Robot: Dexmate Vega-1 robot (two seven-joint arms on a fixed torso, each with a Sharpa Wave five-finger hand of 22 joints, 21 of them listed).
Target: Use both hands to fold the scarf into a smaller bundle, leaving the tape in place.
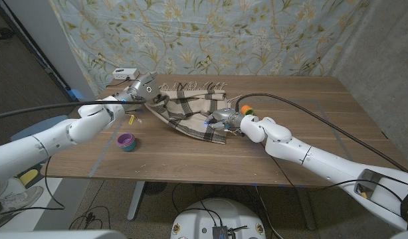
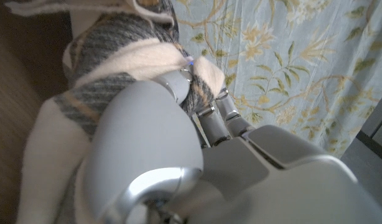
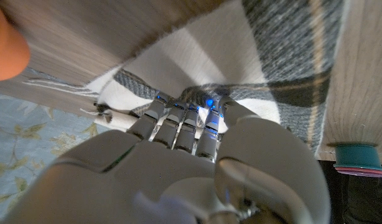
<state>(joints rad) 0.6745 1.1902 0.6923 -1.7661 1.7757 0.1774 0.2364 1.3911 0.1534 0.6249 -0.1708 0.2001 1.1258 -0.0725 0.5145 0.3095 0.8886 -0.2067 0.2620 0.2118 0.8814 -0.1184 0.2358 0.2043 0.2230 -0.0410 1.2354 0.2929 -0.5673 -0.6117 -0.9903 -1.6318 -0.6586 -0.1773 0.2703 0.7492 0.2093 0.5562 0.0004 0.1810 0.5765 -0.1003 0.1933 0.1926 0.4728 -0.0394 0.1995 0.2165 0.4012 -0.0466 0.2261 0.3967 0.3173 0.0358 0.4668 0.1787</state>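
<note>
A cream and grey plaid scarf (image 1: 194, 109) with fringed ends lies partly folded on the wooden table (image 1: 210, 156). My left hand (image 1: 141, 89) grips the scarf's left end and holds it bunched above the table; the cloth (image 2: 122, 74) wraps over my fingers. My right hand (image 1: 224, 118) pinches the scarf's right edge, its fingers curled into the plaid cloth (image 3: 253, 68). A purple and teal stack of cups stands on the table in front of the scarf's left end; the stack is also seen past my right hand.
An orange and green object (image 1: 246, 109) sits just behind my right hand. A small yellow item (image 1: 131, 120) lies near my left wrist. A white box (image 1: 126, 73) rests at the table's back left corner. A floral curtain (image 1: 210, 33) hangs behind.
</note>
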